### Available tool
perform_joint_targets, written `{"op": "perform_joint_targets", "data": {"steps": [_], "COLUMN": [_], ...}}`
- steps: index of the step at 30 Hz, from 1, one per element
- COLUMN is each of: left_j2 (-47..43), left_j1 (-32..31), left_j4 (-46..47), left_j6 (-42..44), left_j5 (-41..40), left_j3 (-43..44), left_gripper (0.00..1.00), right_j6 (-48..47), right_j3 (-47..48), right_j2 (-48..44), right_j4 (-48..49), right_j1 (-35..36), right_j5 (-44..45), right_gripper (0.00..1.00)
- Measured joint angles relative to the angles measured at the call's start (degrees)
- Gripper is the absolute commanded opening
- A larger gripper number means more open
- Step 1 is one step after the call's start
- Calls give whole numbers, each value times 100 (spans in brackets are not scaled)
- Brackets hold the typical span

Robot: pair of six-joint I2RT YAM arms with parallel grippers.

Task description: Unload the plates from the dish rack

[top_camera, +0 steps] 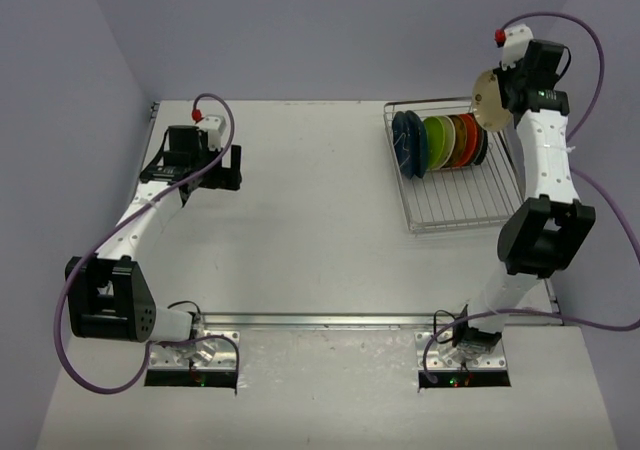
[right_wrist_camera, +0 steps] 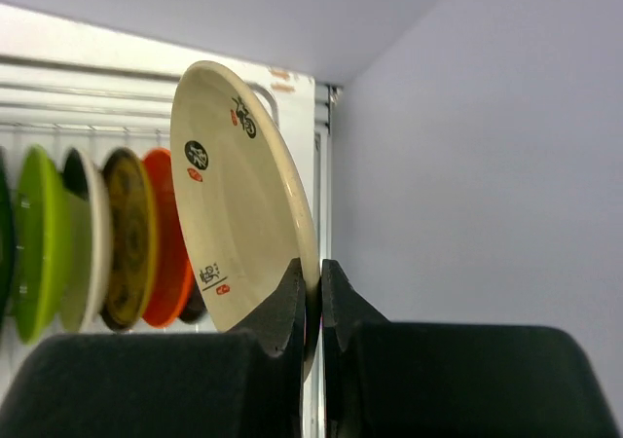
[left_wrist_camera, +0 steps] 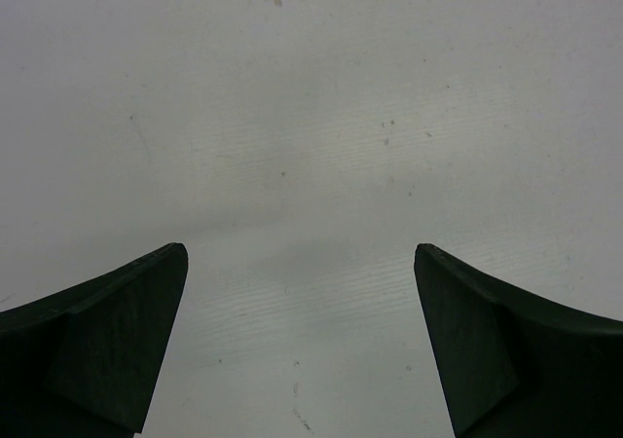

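Observation:
My right gripper [right_wrist_camera: 311, 280] is shut on the rim of a cream plate [right_wrist_camera: 238, 200] with small black and red marks. It holds the plate on edge above the right end of the dish rack [top_camera: 455, 210]; the cream plate also shows in the top view [top_camera: 489, 100]. Several plates stand on edge in the rack: dark blue [top_camera: 406, 143], lime green [top_camera: 438, 142], orange-red [top_camera: 466, 138] and black [top_camera: 482, 148]. In the right wrist view I see the lime green [right_wrist_camera: 37, 243] and orange-red [right_wrist_camera: 167, 238] plates behind the cream one. My left gripper [left_wrist_camera: 302, 263] [top_camera: 225, 168] is open and empty over bare table, far left of the rack.
The rack stands at the back right of the white table [top_camera: 300, 230], close to the right wall [right_wrist_camera: 487, 146]. A metal rail [top_camera: 330, 320] runs along the table's near edge between the two arm bases.

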Motion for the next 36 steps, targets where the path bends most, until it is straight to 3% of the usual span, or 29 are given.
{"op": "perform_joint_targets", "data": {"steps": [6, 10, 14, 17, 22, 29, 34, 36], "left_j2": [-151, -631, -1166, -1330, -1099, -709, -701, -685], "left_j1": [2, 0, -34, -274, -883, -1153, -1200, -1234], "left_j4": [-173, -94, 351, 723, 875, 756, 654, 590], "left_j6": [102, -35, -453, -798, -1084, -1115, -1004, -955], "left_j5": [801, 1919, 2840, 3213, 3419, 3485, 3513, 3496], "left_j3": [50, 50, 46, 58, 99, 179, 179, 179], "left_gripper": [100, 95, 89, 85, 68, 48, 3, 0], "right_j6": [250, 775, 1247, 1639, 2088, 2298, 2370, 2409], "right_j3": [57, -202, -1227, -1945, -2240, -2104, -2070, -2032], "right_j2": [-569, -1014, -1637, -1841, -1731, -1585, -1459, -1395], "right_j4": [-394, -806, -826, -650, -574, -397, -340, -333], "right_j1": [144, 288, 1117, 2145, 3389, 3713, 3731, 3749], "right_j5": [-903, -2601, -3971, -4574, -4974, -4902, -4856, -4784], "right_gripper": [0, 0, 0, 0, 0, 0, 0, 6]}}
